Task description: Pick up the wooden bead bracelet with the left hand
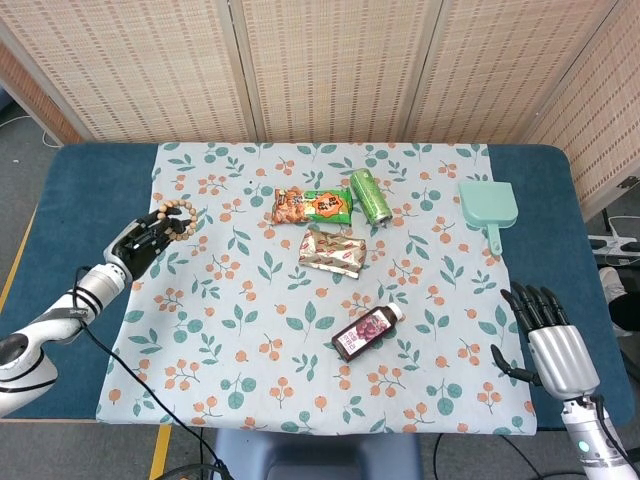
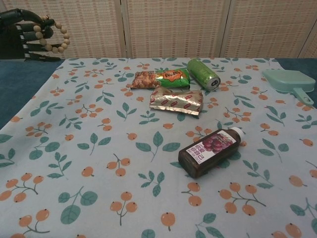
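The wooden bead bracelet point(image 1: 178, 219) is a loop of pale round beads, and my left hand point(image 1: 143, 240) holds it in the air over the left side of the floral cloth. In the chest view the bracelet point(image 2: 52, 37) hangs from the dark fingers point(image 2: 27, 38) at the top left corner. My right hand point(image 1: 552, 340) hovers above the table's near right corner with its fingers apart and nothing in it.
In the middle of the floral cloth point(image 1: 250, 330) lie an orange-green snack bag point(image 1: 312, 206), a green can point(image 1: 370, 196), a foil packet point(image 1: 332, 251) and a dark bottle point(image 1: 366, 331). A mint dustpan point(image 1: 489, 208) sits at the right.
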`<control>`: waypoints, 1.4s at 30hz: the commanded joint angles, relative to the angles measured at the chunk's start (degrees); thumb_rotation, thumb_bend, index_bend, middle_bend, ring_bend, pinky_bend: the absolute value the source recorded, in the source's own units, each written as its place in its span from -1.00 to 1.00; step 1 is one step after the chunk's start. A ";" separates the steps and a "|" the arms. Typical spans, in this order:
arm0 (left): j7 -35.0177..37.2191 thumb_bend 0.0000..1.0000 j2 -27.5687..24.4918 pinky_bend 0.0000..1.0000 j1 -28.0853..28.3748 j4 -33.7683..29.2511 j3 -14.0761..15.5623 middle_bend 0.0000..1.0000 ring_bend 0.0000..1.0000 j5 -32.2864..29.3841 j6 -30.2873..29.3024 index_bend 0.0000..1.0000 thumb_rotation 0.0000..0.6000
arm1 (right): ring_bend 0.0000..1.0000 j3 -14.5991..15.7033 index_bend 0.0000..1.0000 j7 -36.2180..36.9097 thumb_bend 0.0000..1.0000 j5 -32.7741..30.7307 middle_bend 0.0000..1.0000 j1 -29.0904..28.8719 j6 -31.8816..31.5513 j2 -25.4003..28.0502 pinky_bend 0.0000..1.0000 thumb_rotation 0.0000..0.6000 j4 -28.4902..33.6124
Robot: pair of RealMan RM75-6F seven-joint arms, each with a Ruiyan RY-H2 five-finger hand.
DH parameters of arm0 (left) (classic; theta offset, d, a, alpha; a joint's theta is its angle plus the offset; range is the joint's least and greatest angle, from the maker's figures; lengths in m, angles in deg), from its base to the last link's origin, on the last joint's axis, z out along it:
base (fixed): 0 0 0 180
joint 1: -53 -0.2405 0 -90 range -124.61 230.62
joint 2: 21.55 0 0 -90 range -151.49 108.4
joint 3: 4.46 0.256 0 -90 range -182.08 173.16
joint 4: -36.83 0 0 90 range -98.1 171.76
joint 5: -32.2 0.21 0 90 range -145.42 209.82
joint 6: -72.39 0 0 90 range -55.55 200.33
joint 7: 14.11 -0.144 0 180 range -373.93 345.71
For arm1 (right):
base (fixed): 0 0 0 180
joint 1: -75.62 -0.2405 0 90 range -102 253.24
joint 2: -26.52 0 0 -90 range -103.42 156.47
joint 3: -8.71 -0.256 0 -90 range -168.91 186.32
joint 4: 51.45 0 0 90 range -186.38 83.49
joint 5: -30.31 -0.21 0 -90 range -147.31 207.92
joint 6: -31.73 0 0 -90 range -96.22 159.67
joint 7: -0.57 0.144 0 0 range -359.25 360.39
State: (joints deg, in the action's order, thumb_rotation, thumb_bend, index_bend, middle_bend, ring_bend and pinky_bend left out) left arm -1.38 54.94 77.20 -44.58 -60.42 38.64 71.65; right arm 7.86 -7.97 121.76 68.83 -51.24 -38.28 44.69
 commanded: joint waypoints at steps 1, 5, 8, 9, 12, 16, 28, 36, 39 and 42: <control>-0.06 0.05 2.96 -1.00 -3.64 -2.62 -2.70 0.15 -0.60 11.32 -2.97 -0.15 1.00 | -1.00 0.08 -1.00 -0.06 -0.30 0.06 -1.00 -0.06 0.14 -0.03 -1.00 -0.17 0.04; -0.25 -0.02 4.77 -1.00 -4.50 -4.44 -1.82 0.15 -0.61 17.88 -7.25 -0.09 0.87 | -1.00 0.20 -1.00 -0.31 -0.30 0.08 -1.00 -0.16 0.49 -0.14 -1.00 -0.17 0.09; 0.39 -0.07 6.28 -1.00 -5.27 -5.65 -0.85 0.15 -0.61 22.35 -9.94 0.00 0.68 | -1.00 0.31 -1.00 -0.60 -0.30 0.10 -1.00 -0.23 0.74 -0.26 -1.00 -0.17 0.11; 0.94 -0.08 6.76 -1.00 -5.46 -5.83 -0.70 0.15 -0.61 23.36 -10.42 0.01 0.63 | -1.00 0.33 -1.00 -0.72 -0.30 0.07 -1.00 -0.25 0.80 -0.30 -1.00 -0.17 0.12; 3.12 -0.10 7.87 -1.00 -5.75 -5.91 0.08 0.15 -0.61 26.46 -10.86 0.01 0.56 | -1.00 0.34 -1.00 -0.90 -0.30 -0.08 -1.00 -0.27 0.98 -0.29 -1.00 -0.17 0.25; 5.66 -0.12 8.24 -1.00 -5.56 -5.41 1.03 0.15 -0.61 29.20 -10.13 0.09 0.50 | -1.00 0.32 -1.00 -0.91 -0.30 -0.15 -1.00 -0.25 0.94 -0.22 -1.00 -0.17 0.33; 10.59 0.10 8.74 -1.00 -6.69 -6.83 3.10 0.15 -0.61 38.23 -8.67 0.16 0.02 | -1.00 0.61 -1.00 -1.18 -0.30 0.01 -1.00 -0.25 1.19 0.10 -1.00 -0.17 0.69; 13.39 0.27 8.26 -1.00 -6.47 -6.78 4.90 0.18 -0.61 41.70 -8.17 0.21 -0.04 | -1.00 0.70 -1.00 -1.50 -0.30 0.03 -1.00 -0.19 1.20 0.22 -1.00 -0.17 0.93; 13.90 0.29 7.92 -1.00 -6.24 -6.82 5.57 0.18 -0.61 42.89 -8.29 0.21 -0.05 | -1.00 0.69 -1.00 -1.38 -0.30 0.05 -1.00 -0.13 1.08 0.30 -1.00 -0.17 0.98; 14.26 0.50 7.37 -1.00 -6.04 -7.34 6.43 0.18 -0.60 44.51 -8.67 0.18 -0.05 | -1.00 0.70 -1.00 -1.37 -0.30 0.13 -1.00 -0.10 0.99 0.33 -1.00 -0.17 1.01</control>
State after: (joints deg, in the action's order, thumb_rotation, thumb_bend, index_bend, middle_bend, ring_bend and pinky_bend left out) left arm 12.95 62.64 71.01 -51.67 -54.45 82.42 63.16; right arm 8.56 -9.34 121.89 68.73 -50.25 -37.96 45.70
